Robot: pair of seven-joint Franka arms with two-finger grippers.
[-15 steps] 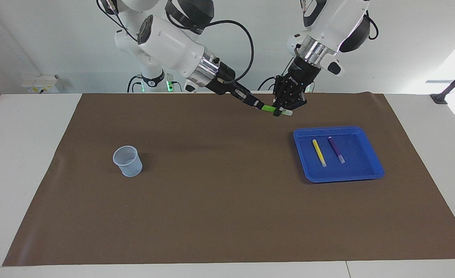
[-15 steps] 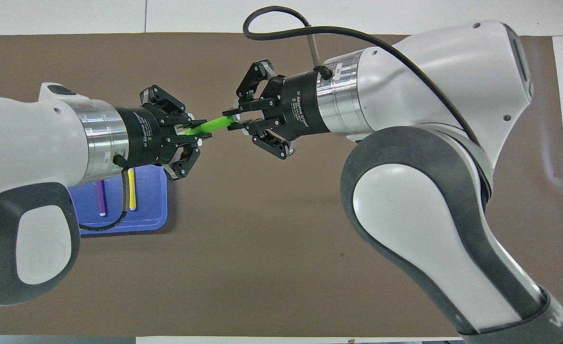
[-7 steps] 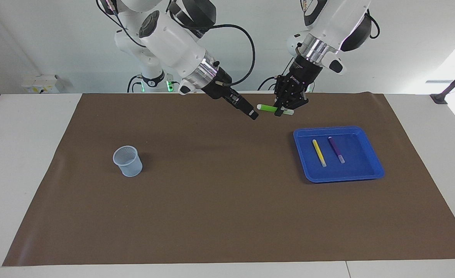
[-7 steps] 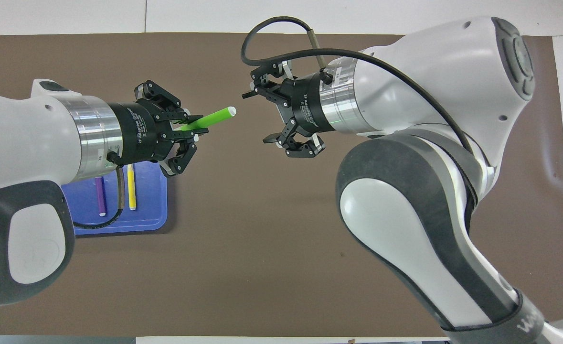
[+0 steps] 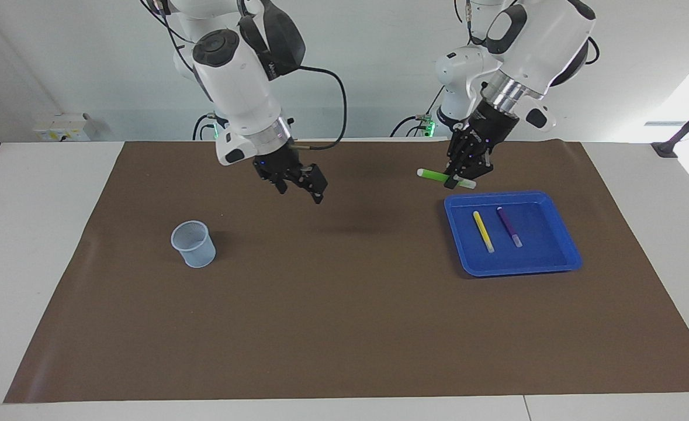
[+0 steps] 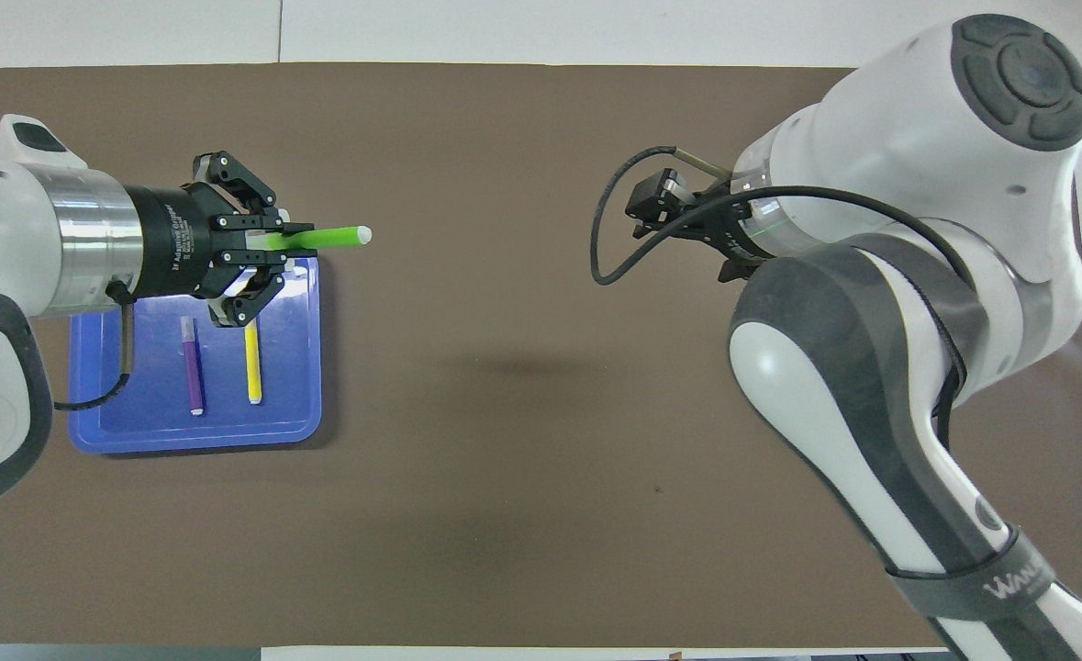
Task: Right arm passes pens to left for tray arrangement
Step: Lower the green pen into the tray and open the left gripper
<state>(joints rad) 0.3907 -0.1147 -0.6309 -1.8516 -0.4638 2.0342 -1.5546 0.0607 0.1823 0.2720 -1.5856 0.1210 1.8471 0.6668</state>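
A green pen (image 5: 435, 175) hangs level in the air, with my left gripper (image 5: 455, 180) shut on its whitish-ended half, close above the edge of the blue tray (image 5: 546, 248). In the tray lie a yellow pen (image 5: 483, 231) and a purple pen (image 5: 509, 226), side by side. The overhead view shows the left gripper (image 6: 276, 244) with the green pen (image 6: 329, 238) sticking out toward the table's middle, above the tray (image 6: 293, 404). My right gripper (image 5: 301, 190) stands open and empty over the brown mat, apart from the pen.
A small pale cup (image 5: 193, 244) stands upright on the mat toward the right arm's end. The brown mat (image 5: 344, 304) covers most of the white table. In the overhead view the right arm's body hides part of its own gripper.
The right gripper let go of the green pen, opened and drew back toward its own end. The left gripper carried the pen toward the tray.
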